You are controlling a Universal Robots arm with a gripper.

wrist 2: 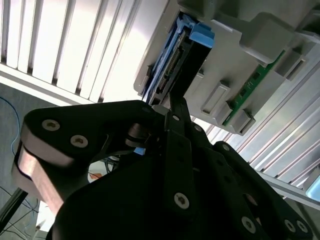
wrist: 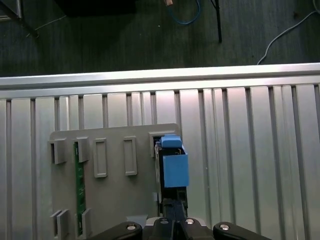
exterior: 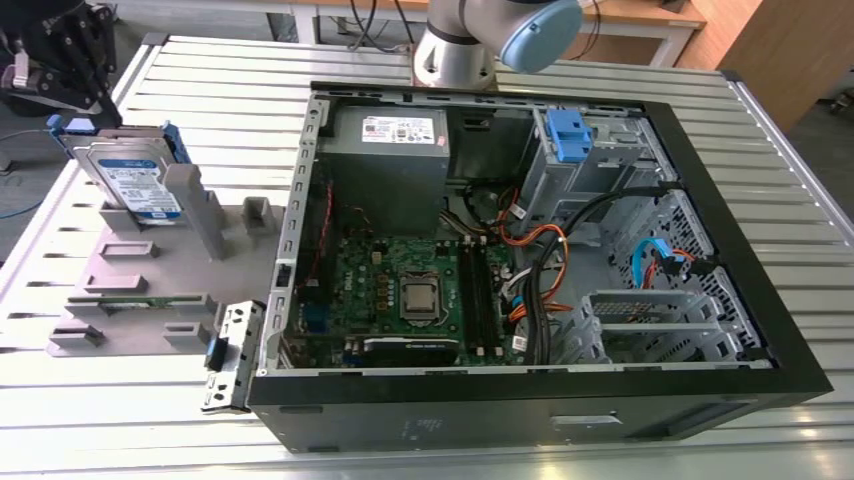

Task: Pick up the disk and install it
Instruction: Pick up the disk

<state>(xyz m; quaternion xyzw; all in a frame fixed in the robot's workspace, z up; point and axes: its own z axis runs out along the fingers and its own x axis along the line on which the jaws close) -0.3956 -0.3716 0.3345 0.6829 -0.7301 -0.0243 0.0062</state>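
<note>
While poised at the top edge of the flat silver blue-railed metal disk [exterior: 131, 185], upright in a slot of the grey plastic holder block [exterior: 147, 265]: black tool [wrist 2: 175, 106], shut on nothing. Pickup step, seemingly. Calls for straight pull from that holder.

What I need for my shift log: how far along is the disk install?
Done: nothing visible yet. The disk stands upright in its grey holder, outside the case. In hand: the gripper is right at the disk's end in the first wrist view; it is shut and holds nothing. Left: the disk is not yet lifted or set in the case.
</note>
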